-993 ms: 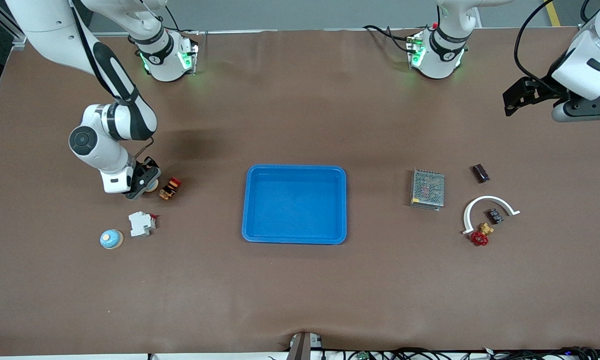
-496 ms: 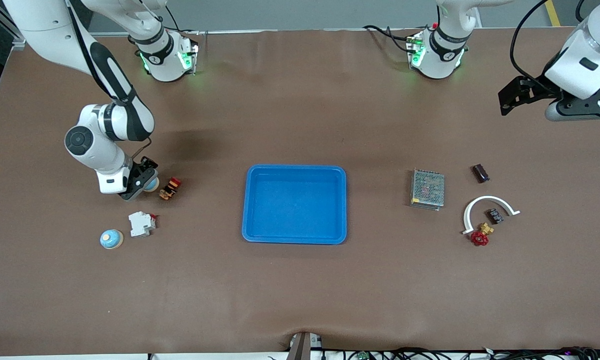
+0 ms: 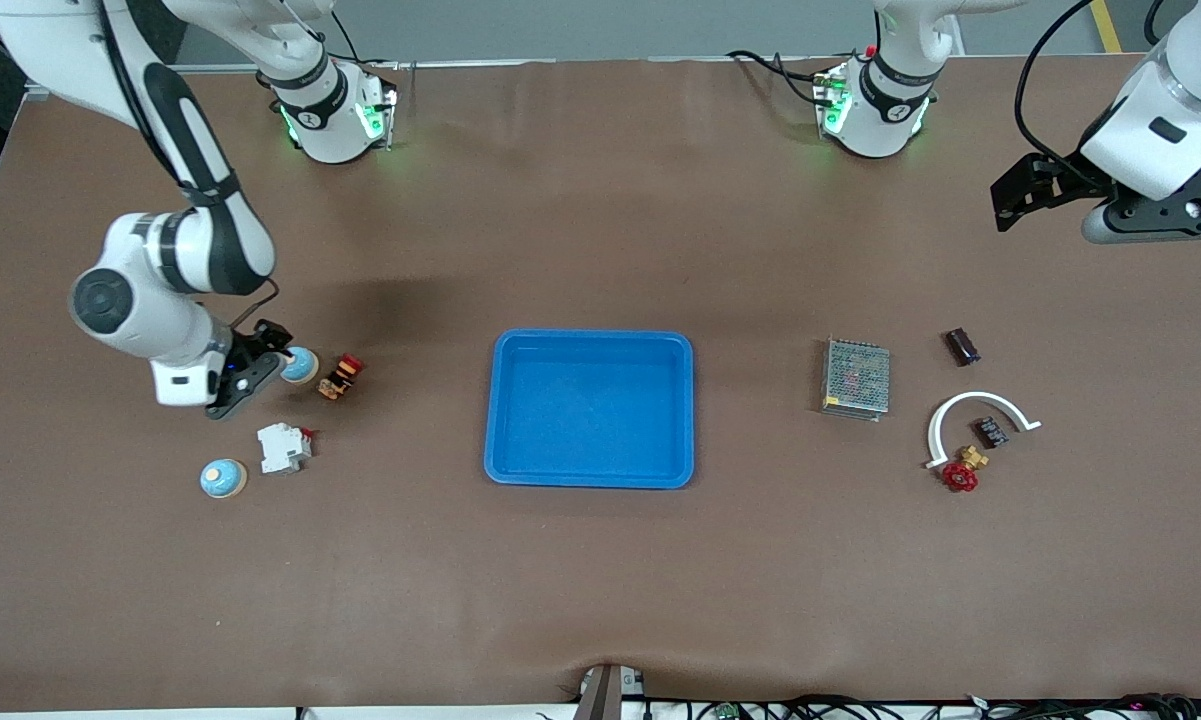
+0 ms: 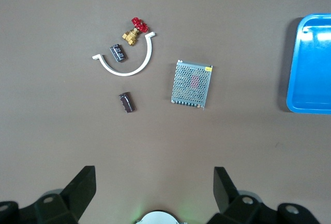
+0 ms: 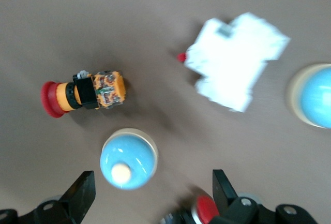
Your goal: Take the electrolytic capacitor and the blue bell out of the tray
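Note:
A blue bell with a cream knob (image 3: 300,365) stands on the brown table; it also shows in the right wrist view (image 5: 128,158). My right gripper (image 3: 248,368) (image 5: 153,193) is open and empty, low over the table just beside that bell, toward the right arm's end. A second blue bell (image 3: 223,478) (image 5: 313,95) stands nearer the front camera. The dark cylindrical capacitor (image 3: 962,346) (image 4: 126,102) lies toward the left arm's end. My left gripper (image 3: 1015,192) (image 4: 154,182) is open and empty, high over bare table, apart from the capacitor.
A blue tray (image 3: 500,420) sits mid-table. An orange-and-red button (image 3: 341,376) and a white breaker (image 3: 283,447) lie by the bells. A mesh power supply (image 3: 856,378), a white arc (image 3: 970,402), a small black part (image 3: 991,432) and a red valve (image 3: 960,472) lie near the capacitor.
My right arm has swung toward its end of the table, so its gripper no longer covers the bell, which now stands uncovered. My left gripper has shifted slightly.

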